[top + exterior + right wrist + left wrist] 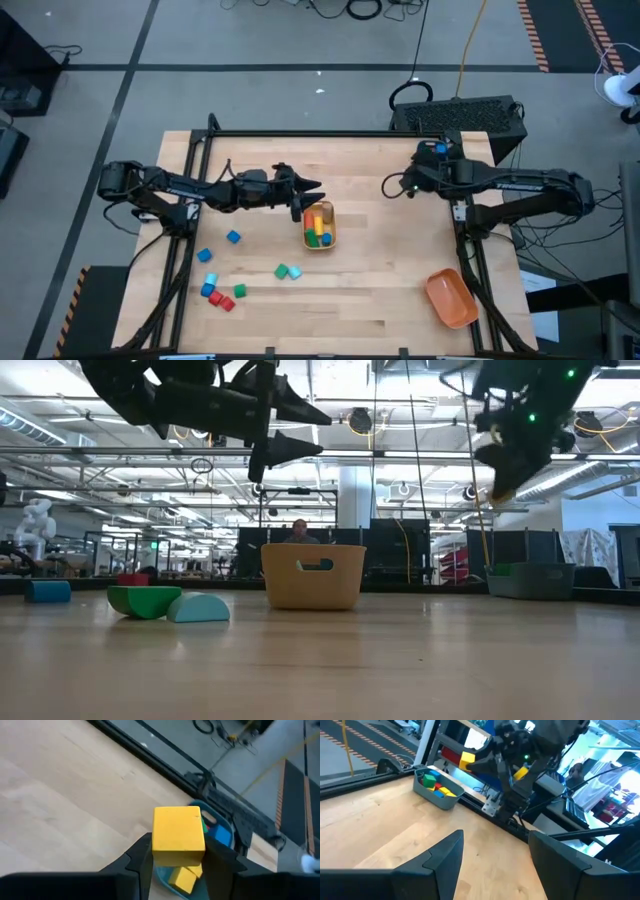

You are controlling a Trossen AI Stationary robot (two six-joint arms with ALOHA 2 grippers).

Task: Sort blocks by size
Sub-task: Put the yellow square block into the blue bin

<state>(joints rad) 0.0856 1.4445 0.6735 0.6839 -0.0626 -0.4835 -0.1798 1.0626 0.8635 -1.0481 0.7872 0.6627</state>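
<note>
Bright, even overhead light covers the bench (350, 300), leaving only soft shadows under the arms. In the low view ceiling lamps glare white and the arms read as dark silhouettes. Both wrist views look slightly soft.

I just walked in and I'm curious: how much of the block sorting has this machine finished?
Partly done. Several wooden blocks already lie in the tan bin and the teal bin. The right hand holds a yellow wooden cube above the teal bin; the left hand is open over the tan bin. About eight loose coloured blocks remain on the table, and the orange bin looks empty.
</note>
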